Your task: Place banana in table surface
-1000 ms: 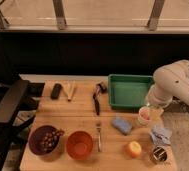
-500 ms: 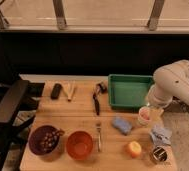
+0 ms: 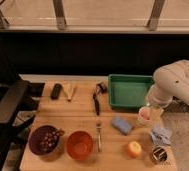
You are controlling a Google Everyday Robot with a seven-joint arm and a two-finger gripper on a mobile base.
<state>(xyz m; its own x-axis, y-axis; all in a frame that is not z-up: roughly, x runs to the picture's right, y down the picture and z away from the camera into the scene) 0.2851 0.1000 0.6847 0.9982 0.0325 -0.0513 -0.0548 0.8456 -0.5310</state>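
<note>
The banana (image 3: 70,91) is small, pale cream-yellow and lies on the table surface (image 3: 78,117) near the far left edge, just right of a small black block (image 3: 56,90). My white arm (image 3: 174,84) comes in from the right. Its gripper (image 3: 149,107) hangs at the table's right side, by the front right corner of the green tray (image 3: 129,90) and just above a small pale cup (image 3: 144,116). The gripper is far to the right of the banana and holds nothing that I can make out.
A black-handled tool (image 3: 96,100) and a fork (image 3: 98,136) lie mid-table. A purple bowl (image 3: 44,140) and an orange bowl (image 3: 80,145) stand at the front. A blue sponge (image 3: 121,125), round orange fruit (image 3: 134,148), blue cloth (image 3: 161,134) and can (image 3: 159,154) sit at right. A chair (image 3: 8,102) stands left.
</note>
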